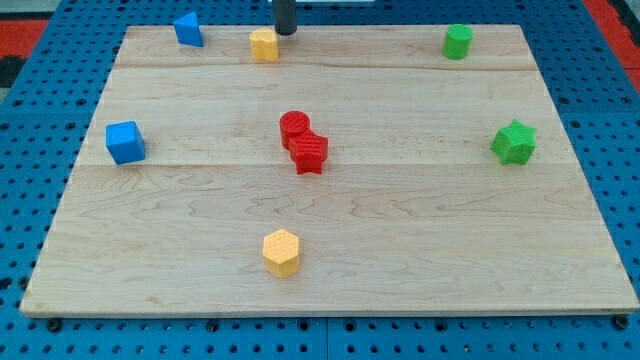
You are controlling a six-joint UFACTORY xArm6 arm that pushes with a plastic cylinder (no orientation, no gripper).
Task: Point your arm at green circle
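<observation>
Camera view puts the green circle (pixel 458 41) near the board's top right, standing alone, so nothing blocks an approach. My tip (pixel 286 32) sits well apart to its left, just beside the yellow block (pixel 264 45). No pincer exists here; the rod's upper part is cut off.

The rod is cut off by the view's top edge, so only its lowest stretch shows, with my tip (pixel 286 33) at the board's far edge just right of the yellow block (pixel 264 45), whose shape at that distance cannot be settled. The red cylinder (pixel 295 128) and the red star-like block (pixel 309 153) touch, the nearer one covering the cylinder's lower side. The small blue block (pixel 188 29) at the view's top left is a triangular prism.
</observation>
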